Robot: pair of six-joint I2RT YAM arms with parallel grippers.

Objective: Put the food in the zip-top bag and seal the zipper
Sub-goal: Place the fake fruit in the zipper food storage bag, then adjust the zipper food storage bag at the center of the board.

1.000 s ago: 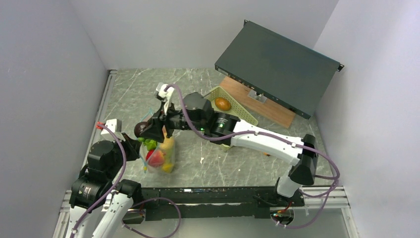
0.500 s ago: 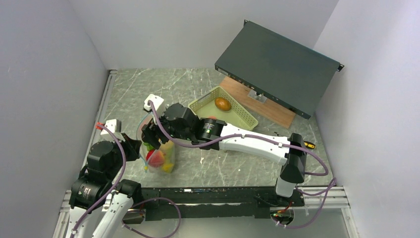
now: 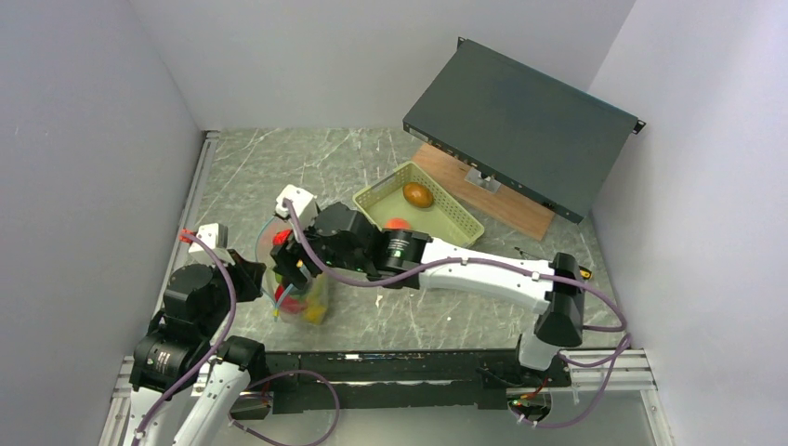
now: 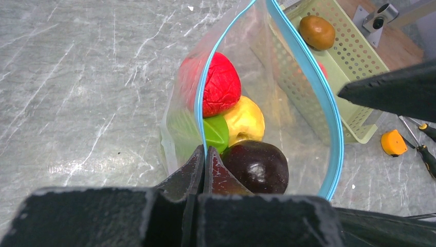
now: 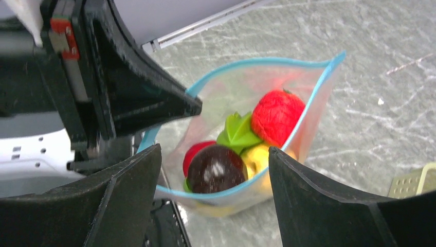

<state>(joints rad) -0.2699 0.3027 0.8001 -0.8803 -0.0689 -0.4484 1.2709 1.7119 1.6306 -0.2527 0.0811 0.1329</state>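
Right hand, in your top view, hovers over the zip-top bag, which stands on the surface. A brown food piece and a red one lie in the basket, so loading looks unfinished.

Left wrist view: your left hand is pinched shut on the zipper (mouth gaping, unsealed).

Right wrist view: your right hand is spread wide and empty above the dark fruit.
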